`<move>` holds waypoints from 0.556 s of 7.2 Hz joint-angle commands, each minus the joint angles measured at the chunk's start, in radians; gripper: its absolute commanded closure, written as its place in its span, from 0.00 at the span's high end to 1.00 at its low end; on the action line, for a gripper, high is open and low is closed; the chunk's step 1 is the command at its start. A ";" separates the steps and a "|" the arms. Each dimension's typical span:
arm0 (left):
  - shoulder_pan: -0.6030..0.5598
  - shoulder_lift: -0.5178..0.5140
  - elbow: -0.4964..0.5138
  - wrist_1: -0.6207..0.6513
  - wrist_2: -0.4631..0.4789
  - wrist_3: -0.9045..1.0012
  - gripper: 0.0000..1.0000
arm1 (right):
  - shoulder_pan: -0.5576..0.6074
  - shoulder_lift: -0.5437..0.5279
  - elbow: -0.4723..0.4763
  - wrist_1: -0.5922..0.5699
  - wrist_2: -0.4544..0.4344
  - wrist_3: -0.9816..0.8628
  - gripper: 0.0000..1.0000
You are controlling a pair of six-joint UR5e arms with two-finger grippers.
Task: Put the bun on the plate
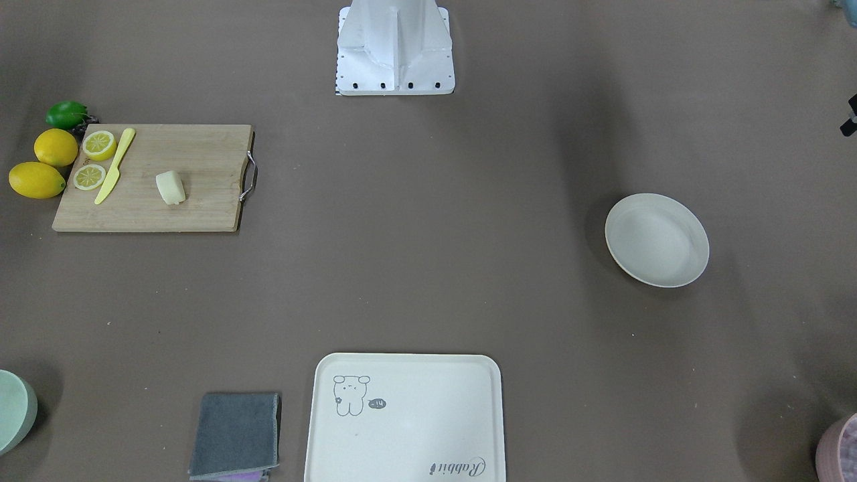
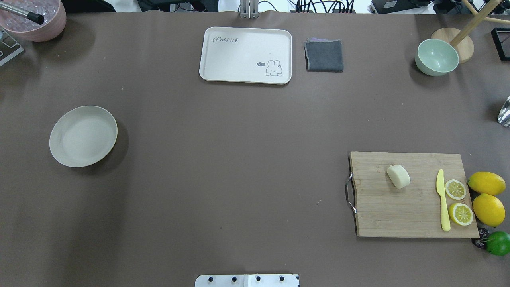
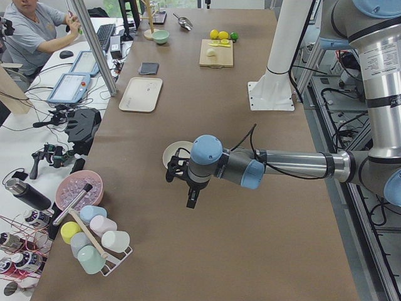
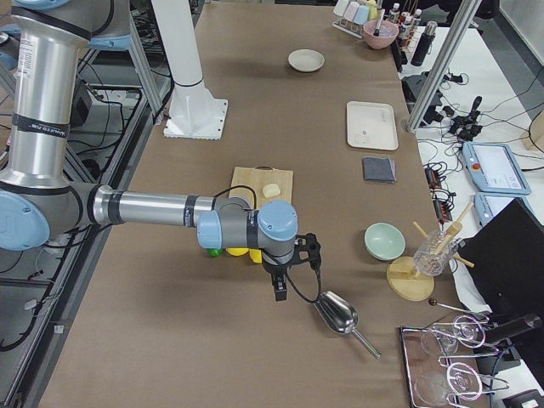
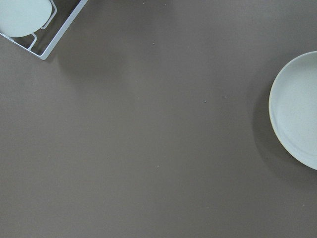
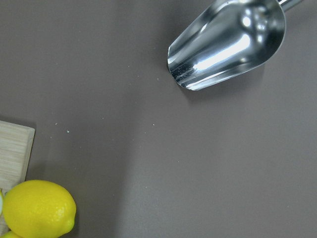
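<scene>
The bun (image 2: 398, 176) is a small pale cream block lying on a wooden cutting board (image 2: 398, 211) at the table's right side, also seen in the front view (image 1: 170, 187). Far across the table on the left rests the off-white round plate (image 2: 83, 136), with nothing on it (image 1: 656, 239). My left gripper (image 3: 192, 195) hangs above the table just beyond the plate (image 3: 170, 152), pointing down. My right gripper (image 4: 281, 289) hovers past the board's lemon end, near a metal scoop (image 4: 338, 313). Whether either gripper is open or shut I cannot tell.
On the board lie a yellow knife (image 2: 442, 201) and two lemon halves (image 2: 455, 189); whole lemons (image 2: 487, 183) and a lime (image 2: 498, 242) sit beside it. A cream tray (image 2: 246, 55), grey cloth (image 2: 324, 56), green bowl (image 2: 436, 57) and pink bowl (image 2: 34, 20) line the far edge. A person (image 3: 37, 31) sits beyond.
</scene>
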 commanded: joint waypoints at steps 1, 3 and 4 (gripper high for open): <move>0.003 0.000 0.000 0.001 -0.002 -0.001 0.97 | -0.001 -0.003 0.001 0.000 0.001 0.000 1.00; 0.002 0.000 -0.009 -0.002 -0.004 -0.002 0.97 | -0.001 0.002 -0.003 0.000 0.001 0.000 1.00; 0.002 -0.001 -0.009 -0.002 -0.004 -0.002 0.97 | -0.001 0.002 -0.002 0.000 0.001 0.000 1.00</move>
